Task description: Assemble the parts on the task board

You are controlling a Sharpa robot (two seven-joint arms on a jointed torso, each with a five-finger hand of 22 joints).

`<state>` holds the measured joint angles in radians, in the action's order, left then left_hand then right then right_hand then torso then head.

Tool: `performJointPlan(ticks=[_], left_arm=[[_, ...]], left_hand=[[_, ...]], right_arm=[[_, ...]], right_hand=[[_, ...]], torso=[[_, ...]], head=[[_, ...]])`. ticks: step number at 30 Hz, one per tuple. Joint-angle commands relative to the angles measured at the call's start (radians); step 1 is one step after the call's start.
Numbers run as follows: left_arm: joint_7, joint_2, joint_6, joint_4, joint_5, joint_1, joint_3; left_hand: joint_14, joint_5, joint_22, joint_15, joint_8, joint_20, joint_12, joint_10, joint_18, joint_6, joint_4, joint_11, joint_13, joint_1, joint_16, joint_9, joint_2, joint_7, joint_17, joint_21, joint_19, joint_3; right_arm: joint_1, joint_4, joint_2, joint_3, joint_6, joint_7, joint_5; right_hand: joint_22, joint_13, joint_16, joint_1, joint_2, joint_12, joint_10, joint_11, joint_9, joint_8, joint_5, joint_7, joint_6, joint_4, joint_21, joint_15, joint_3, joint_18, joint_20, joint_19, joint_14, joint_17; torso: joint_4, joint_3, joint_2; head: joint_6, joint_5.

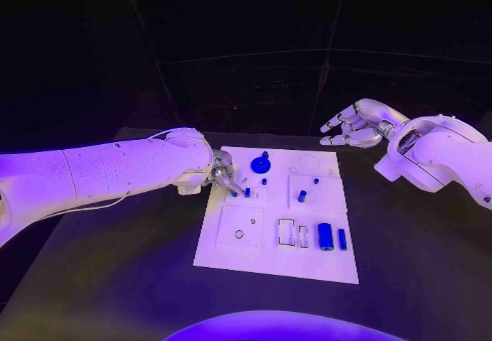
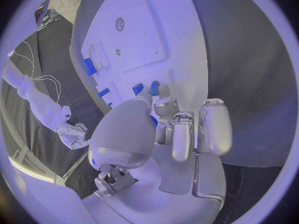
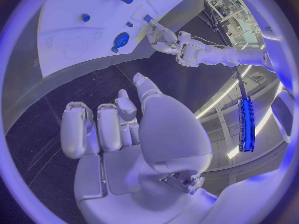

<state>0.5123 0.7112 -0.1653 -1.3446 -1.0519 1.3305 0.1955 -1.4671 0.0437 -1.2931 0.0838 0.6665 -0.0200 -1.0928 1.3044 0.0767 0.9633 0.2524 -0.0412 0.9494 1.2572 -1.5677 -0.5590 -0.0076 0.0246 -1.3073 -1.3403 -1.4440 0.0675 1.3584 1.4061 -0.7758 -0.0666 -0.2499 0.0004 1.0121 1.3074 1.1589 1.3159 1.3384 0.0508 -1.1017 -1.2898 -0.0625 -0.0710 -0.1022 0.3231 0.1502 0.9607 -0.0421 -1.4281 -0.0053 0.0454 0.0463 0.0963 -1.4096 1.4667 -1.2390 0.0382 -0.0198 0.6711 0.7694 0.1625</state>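
We see the white task board (image 1: 246,259) lying flat in the middle of the black table (image 1: 410,284). Our left hand (image 1: 222,176) reaches down at the board's left edge, and its fingertips (image 2: 154,88) pinch a small blue part (image 2: 137,88) there. Just beside it sits a small blue block (image 1: 260,165). A long blue cylinder (image 1: 325,236) lies near the board's front. Our right hand (image 1: 354,124) hangs above the table beyond the board, fingers spread, holding nothing.

One task board (image 1: 246,259), eight blue parts (image 1: 325,236), two hands (image 1: 222,175).
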Motion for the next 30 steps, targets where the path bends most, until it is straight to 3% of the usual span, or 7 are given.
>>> performJointPlan(ticks=[1,10,30], left_arm=[[0.009,-0.001,-0.008,0.001,-0.006,0.001,0.0],[0.008,0.0,0.013,-0.003,-0.006,0.001,0.0],[0.007,0.008,0.028,-0.01,-0.006,0.001,0.0]], left_hand=[[-0.104,0.004,0.0,0.009,0.003,0.002,-0.003,0.01,-0.01,0.003,0.005,0.0,-0.001,-0.016,-0.003,-0.002,-0.001,0.001,-0.263,-0.002,-0.003,-0.013],[-0.104,0.004,-0.005,0.009,0.008,0.002,-0.006,0.014,-0.011,0.007,0.034,0.0,0.0,-0.053,-0.003,-0.009,-0.008,0.0,-0.263,-0.004,-0.005,-0.068],[-0.104,0.004,-0.008,0.011,0.011,0.003,-0.009,0.017,-0.011,0.009,0.037,-0.001,0.001,-0.071,-0.003,-0.013,-0.001,-0.002,-0.263,-0.005,-0.007,-0.099]], right_arm=[[0.002,0.003,0.0,0.001,-0.006,0.011,0.002],[0.002,0.001,0.001,0.001,-0.008,0.011,0.002],[0.002,0.0,0.001,0.001,-0.008,0.009,0.002]], right_hand=[[0.027,0.0,-0.005,-0.001,-0.006,0.002,0.004,0.002,0.0,-0.006,-0.001,-0.001,0.006,-0.007,0.004,-0.01,0.001,0.013,0.0,0.009,0.033,0.002],[0.025,-0.001,-0.006,-0.004,-0.006,0.003,0.004,0.002,0.0,-0.006,0.0,-0.001,0.006,-0.009,0.005,-0.01,-0.001,0.013,0.0,0.01,0.033,0.003],[0.025,-0.001,-0.006,-0.004,-0.006,0.003,0.004,0.002,0.0,-0.006,0.0,-0.001,0.006,-0.009,0.005,-0.01,-0.001,0.013,0.0,0.01,0.033,0.003]], torso=[[-0.0009,0.0003,0.0],[-0.0013,0.0007,0.0],[-0.0003,-0.0002,0.0]], head=[[-0.001,-0.001],[-0.003,-0.001],[-0.004,0.0]])
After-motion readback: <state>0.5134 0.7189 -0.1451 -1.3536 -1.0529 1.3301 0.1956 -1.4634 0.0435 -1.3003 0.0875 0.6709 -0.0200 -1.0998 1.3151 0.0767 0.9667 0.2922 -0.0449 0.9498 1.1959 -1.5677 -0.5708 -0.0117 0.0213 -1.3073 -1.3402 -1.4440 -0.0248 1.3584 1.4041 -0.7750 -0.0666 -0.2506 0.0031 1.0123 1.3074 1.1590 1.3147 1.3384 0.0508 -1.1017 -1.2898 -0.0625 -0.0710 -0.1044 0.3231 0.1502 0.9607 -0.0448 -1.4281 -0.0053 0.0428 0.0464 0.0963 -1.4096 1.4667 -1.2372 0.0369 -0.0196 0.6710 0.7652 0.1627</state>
